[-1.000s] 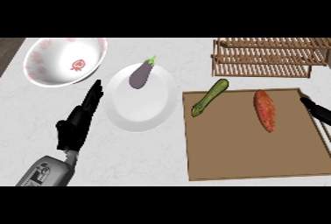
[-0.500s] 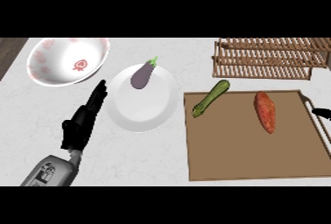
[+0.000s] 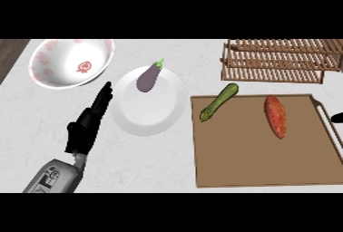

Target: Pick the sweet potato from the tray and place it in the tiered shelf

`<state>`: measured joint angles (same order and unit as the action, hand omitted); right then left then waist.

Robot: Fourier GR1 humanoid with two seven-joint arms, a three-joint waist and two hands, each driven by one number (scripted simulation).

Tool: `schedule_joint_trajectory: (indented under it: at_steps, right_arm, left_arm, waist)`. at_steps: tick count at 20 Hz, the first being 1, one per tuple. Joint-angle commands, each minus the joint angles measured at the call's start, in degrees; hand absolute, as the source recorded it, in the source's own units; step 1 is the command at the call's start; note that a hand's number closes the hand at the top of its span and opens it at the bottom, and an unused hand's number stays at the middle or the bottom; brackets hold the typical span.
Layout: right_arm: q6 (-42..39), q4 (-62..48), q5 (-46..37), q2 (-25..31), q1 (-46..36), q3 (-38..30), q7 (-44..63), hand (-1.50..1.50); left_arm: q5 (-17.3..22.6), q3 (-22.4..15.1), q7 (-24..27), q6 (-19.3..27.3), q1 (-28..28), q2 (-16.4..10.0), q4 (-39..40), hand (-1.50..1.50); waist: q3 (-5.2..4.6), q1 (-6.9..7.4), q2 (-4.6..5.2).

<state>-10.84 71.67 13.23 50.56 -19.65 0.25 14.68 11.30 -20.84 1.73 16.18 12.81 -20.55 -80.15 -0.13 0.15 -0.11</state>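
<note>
Pale counter [image 3: 201,59] bears the tray [image 3: 261,167]; on its upper right lies the sweet potato [image 3: 275,116], orange-red, long, tapered. Left of the tray my left hand [image 3: 85,129] is straight-fingered, empty. My right hand [image 3: 337,117] peeks past the tray's right edge; open or closed, I cannot tell.

Bright, even light, seemingly from above; faint soft shadows round the plate [image 3: 144,118], along the tray [image 3: 254,158]
</note>
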Motion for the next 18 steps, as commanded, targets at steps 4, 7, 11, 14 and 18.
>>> schedule_joint_trajectory:
  at_steps: [4, 7, 11, 14, 18]
  right_arm:
    - [-6.32, 6.27, -6.52, 3.97, -4.48, 8.41, 14.14, -1.5]
    - [-6.1, 11.98, -6.52, 1.49, -4.89, 7.79, 20.92, -1.5]
    - [-7.7, 17.7, -7.32, 0.1, -1.24, 4.52, 24.58, -1.5]
    - [-6.92, 18.79, -10.01, -3.38, -1.93, 3.7, 25.85, -1.5]
    - [-7.25, 22.52, -11.23, -5.68, -2.82, 2.56, 30.28, -1.5]
  left_arm:
    - [-0.35, 0.93, 0.62, -1.69, 0.93, 0.9, 2.06, 0.0]
    - [-0.9, 2.13, 0.52, -2.79, -2.13, -0.17, -1.11, 0.0]
    - [-3.63, 3.71, 0.31, -2.72, 0.84, 3.07, 1.94, 0.0]
    - [-6.78, 1.97, -1.76, 0.01, -2.23, 5.36, -2.53, 0.0]
    - [-5.11, 7.25, -5.45, -4.42, 3.46, 3.19, -0.64, 0.0]
  waist:
    - [0.03, 0.3, 0.15]
    - [0.08, 0.08, 0.0]
    - [0.11, -0.43, 0.03]
    - [0.13, -0.07, 0.04]
    - [0.12, -0.22, 0.05]
